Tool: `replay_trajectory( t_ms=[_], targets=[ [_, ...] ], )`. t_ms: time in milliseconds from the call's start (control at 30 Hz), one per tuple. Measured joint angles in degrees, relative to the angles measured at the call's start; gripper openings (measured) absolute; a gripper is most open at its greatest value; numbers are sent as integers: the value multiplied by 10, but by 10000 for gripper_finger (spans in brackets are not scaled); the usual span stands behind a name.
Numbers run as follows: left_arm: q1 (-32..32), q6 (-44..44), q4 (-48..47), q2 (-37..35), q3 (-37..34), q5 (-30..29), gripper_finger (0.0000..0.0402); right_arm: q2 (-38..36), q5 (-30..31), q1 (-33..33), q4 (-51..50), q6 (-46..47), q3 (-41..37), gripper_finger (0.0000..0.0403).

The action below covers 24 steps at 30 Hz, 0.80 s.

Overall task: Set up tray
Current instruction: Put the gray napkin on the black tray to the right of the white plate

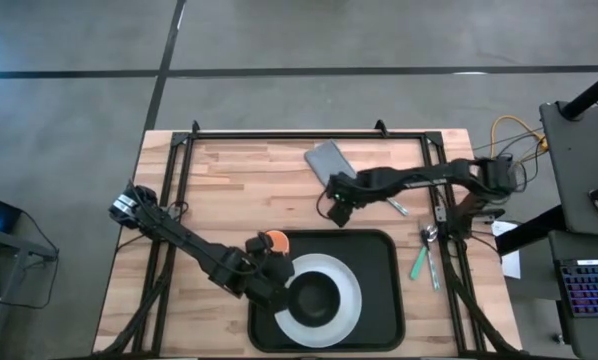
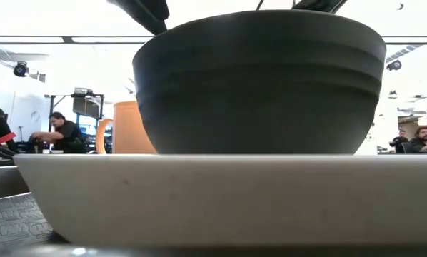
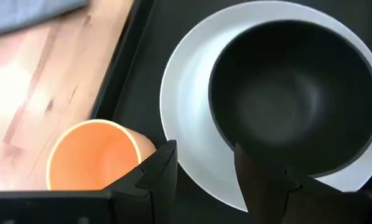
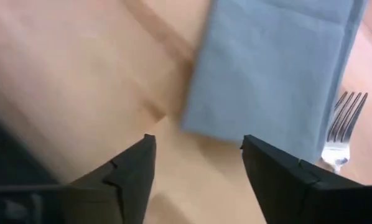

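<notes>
The black tray (image 1: 379, 300) lies at the table's near edge. A white plate (image 1: 351, 292) rests flat in it, and a black bowl (image 1: 314, 293) stands on the plate. An orange cup (image 1: 275, 242) stands in the tray's far left corner. My left gripper (image 1: 279, 283) is open at the plate's left side; in the left wrist view its fingers (image 3: 204, 148) straddle the plate's rim (image 3: 192, 155) beside the bowl (image 3: 295, 87) and the cup (image 3: 96, 155). My right gripper (image 1: 336, 212) hovers open (image 4: 198, 140) just short of the grey napkin (image 4: 273, 68). My left gripper stands over the left rim of the plate with one finger (image 3: 257, 171) in front of the bowl's rim (image 3: 236, 134). Whether either finger touches the plate or the bowl, I cannot tell.
A fork (image 1: 397, 206) lies right of the napkin (image 1: 329, 160) on the wooden table. A spoon (image 1: 431, 240) and a green utensil (image 1: 418, 263) lie right of the tray. In the low view the bowl (image 2: 260, 78) and plate (image 2: 228, 193) fill the front; people sit far behind.
</notes>
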Motion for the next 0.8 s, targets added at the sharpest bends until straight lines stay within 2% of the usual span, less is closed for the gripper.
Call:
replay_trajectory(
  t_ms=[200, 433, 633, 800],
  targets=[
    [4, -20, 0, -5, -8, -3, 141, 75, 8, -39, 3, -14, 27, 252],
    [4, -33, 1, -6, -12, -8, 141, 142, 33, -70, 3, -45, 64, 246],
    [2, -51, 0, -6, -19, -8, 141, 173, -33, -105, 2, -44, 71, 212],
    [1, -51, -7, -6, -20, -8, 141, 174, -69, -121, 4, -43, 69, 146]
  ],
)
